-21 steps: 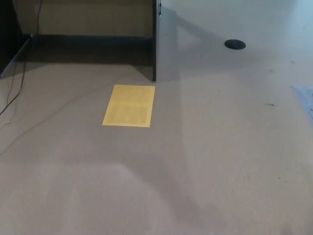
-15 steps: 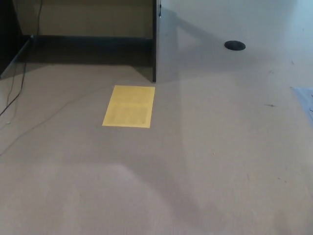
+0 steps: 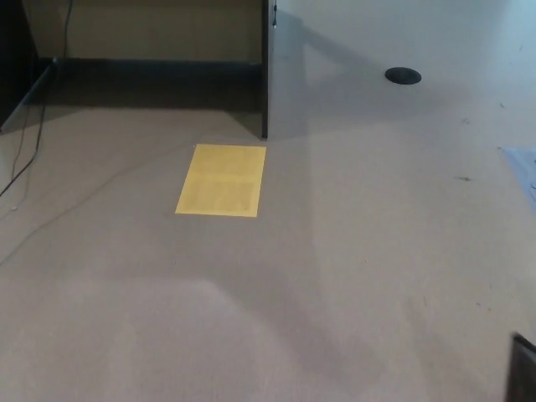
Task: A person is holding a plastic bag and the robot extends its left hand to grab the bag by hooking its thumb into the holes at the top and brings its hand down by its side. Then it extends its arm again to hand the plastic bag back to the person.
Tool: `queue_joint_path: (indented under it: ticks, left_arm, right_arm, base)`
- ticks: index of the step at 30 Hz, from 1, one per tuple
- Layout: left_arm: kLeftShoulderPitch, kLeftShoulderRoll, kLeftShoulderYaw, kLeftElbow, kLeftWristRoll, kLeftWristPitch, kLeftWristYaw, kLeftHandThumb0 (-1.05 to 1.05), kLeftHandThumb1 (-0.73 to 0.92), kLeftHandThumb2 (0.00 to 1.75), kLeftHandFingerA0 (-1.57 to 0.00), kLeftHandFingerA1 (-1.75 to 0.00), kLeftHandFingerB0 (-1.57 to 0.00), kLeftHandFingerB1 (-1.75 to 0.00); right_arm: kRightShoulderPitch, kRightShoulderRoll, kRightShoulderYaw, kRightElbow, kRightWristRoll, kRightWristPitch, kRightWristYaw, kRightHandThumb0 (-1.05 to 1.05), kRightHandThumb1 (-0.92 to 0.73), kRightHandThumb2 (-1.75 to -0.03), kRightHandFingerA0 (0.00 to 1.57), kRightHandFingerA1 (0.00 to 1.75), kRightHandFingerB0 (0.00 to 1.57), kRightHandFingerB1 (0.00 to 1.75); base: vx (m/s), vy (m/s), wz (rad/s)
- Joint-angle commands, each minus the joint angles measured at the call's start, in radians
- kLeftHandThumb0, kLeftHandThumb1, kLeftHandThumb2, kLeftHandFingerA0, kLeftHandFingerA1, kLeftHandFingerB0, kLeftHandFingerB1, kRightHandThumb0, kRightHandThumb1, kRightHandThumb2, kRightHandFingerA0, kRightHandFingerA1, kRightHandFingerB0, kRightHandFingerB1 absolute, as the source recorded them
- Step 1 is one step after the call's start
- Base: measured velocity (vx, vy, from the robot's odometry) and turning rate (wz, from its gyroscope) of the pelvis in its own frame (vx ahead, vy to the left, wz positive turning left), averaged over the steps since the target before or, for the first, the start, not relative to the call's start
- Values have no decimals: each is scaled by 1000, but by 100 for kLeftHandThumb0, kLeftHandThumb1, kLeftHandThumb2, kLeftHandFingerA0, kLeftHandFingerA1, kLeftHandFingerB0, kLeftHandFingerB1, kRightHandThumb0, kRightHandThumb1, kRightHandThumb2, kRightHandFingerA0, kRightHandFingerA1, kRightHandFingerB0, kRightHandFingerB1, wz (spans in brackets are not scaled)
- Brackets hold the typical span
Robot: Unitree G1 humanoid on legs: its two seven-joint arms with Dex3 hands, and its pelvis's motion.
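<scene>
Dark object (image 3: pixel 523 370) newly at lower right edge; floor (image 3: pixel 335 251) unchanged.

We're looking down at a plain carpeted floor (image 3: pixel 251 301), grey-beige and a little scuffed, the sort we find in an office or a lab room. A yellow sheet (image 3: pixel 221 180) lies flat on it. Just behind the sheet, a dark upright panel edge (image 3: pixel 265 71) rises, with more open floor to its right. Left of the panel we see a dark baseboard (image 3: pixel 151 71) running along a tan wall. Far left of the sheet, a thin black cable (image 3: pixel 29 155) trails across the carpet. Well right of the panel, a round black disc (image 3: pixel 403 76) sits in the floor.
</scene>
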Motion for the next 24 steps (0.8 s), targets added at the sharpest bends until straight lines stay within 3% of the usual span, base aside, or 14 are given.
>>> queue_joint_path:
  ticks: [1,2,3,4,5,15,16,17,18,19,24]
  left_arm:
    - [11,41,50,-334,4,-73,25,-36,47,55,-31,-35,-28,-31]
    - [5,44,56,-383,17,-79,29,-41,44,62,-25,-39,-24,-36]
    - [-12,46,62,-463,21,-50,27,-23,34,89,-12,-53,-11,-51]
    - [-17,44,65,-495,21,-33,24,-23,34,89,-12,-53,-11,-51]
    - [-29,43,68,-517,26,-34,26,-39,48,55,-29,-35,-26,-30]
    - [-126,11,39,-739,120,81,28,-45,49,56,-31,-33,-26,-30]
    - [-155,9,22,-764,151,88,27,-49,43,66,-24,-42,-22,-37]
    - [-163,5,16,-774,161,96,29,-43,49,55,-28,-35,-25,-29]
    - [-170,-1,10,-785,171,107,32,-43,49,55,-28,-35,-25,-29]
    - [-188,-4,2,-787,174,107,32,-24,32,88,-12,-53,-11,-51]
    - [-278,-14,-53,-821,245,150,32,-23,28,85,-9,-52,-8,-50]
  right_arm:
    - [-2,-18,2,22,-10,-36,-30,-26,-67,-60,58,44,36,35]
    - [0,-18,1,19,-8,-34,-27,-26,-67,-60,57,44,36,35]
    - [4,-18,-4,11,2,-29,-17,-26,-68,-60,59,44,36,35]
    - [5,-18,-6,9,5,-28,-13,-26,-68,-60,59,44,36,35]
    - [5,-16,-8,11,7,-29,-14,-26,-67,-60,60,45,36,35]
    - [-1,-15,-10,21,9,-38,-16,-26,-66,-60,61,45,39,36]
    - [-3,-15,-10,21,9,-39,-17,-25,-66,-60,61,45,40,37]
    - [-3,-15,-10,21,9,-41,-16,-25,-66,-60,61,46,40,37]
    - [-2,-16,-11,21,9,-42,-15,-25,-66,-60,61,46,40,37]
    - [-3,-16,-9,21,6,-43,-19,-25,-66,-60,61,45,40,37]
    - [-7,-17,-7,24,6,-35,-11,-26,-66,-60,60,45,40,37]
  base:
    - [0,0,0]
    - [0,0,0]
    - [0,0,0]
    - [0,0,0]
    - [0,0,0]
    - [0,0,0]
    - [0,0,0]
    - [0,0,0]
    - [0,0,0]
    - [0,0,0]
    - [0,0,0]
